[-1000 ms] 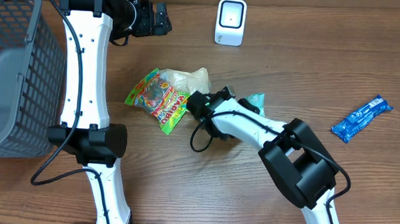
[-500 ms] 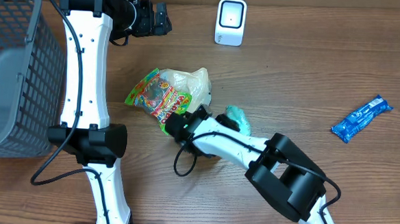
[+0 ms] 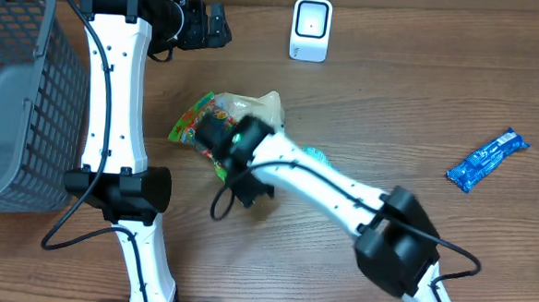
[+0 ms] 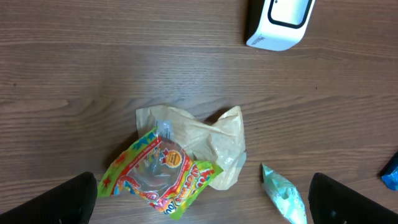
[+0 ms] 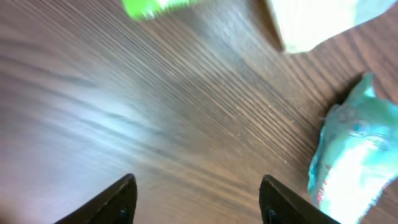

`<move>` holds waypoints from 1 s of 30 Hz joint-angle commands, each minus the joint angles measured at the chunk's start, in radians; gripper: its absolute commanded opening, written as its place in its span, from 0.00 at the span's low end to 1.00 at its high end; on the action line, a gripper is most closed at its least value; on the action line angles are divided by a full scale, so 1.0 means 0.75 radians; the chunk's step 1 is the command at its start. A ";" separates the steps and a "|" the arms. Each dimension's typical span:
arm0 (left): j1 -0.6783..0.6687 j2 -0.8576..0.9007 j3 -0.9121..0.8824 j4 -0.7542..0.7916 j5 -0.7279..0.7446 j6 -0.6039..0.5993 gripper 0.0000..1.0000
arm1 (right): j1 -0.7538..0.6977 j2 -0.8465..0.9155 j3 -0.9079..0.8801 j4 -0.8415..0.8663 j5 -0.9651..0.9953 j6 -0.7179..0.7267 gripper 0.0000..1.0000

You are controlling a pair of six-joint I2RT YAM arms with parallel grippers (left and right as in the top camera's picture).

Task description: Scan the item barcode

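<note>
We take the colourful candy bag [image 3: 200,127] as the item to scan, though the task names none. The right arm [image 3: 341,187] reaches across the desk [image 3: 421,85], and its jaws stand moderately apart with nothing between them. The blurred right wrist view shows only bare wood in the gap.

From those jaws the bag's green edge [image 5: 152,6] lies just ahead and a little to the left. A pale bag [image 5: 311,22] lies ahead to the right. A teal packet [image 5: 348,162] sits off to the right of the right-hand finger, close but not between the jaws.

Seen from overhead, the candy bag's long axis runs on a slant, and the right arm's end covers its near portion. We judge the jaws must go forward and left to straddle it across the short side.

The left arm [image 3: 116,87] holds its jaws at their widest, empty and well apart from the bag. From them, the bag lies ahead between the fingers and the scanner [image 4: 280,22] far ahead to the right. The right arm is clearly the nearer.
</note>
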 commanded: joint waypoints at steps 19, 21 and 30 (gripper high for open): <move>-0.017 -0.037 -0.003 0.002 -0.002 -0.008 1.00 | -0.852 -0.020 -0.406 0.176 -0.816 -0.336 0.04; -0.017 -0.037 -0.003 0.002 -0.003 -0.008 1.00 | -0.812 -0.020 -0.443 0.208 -0.829 -0.336 0.04; -0.017 -0.037 -0.003 0.002 -0.003 -0.008 1.00 | -0.536 -0.070 -0.443 0.181 -0.880 -0.327 0.04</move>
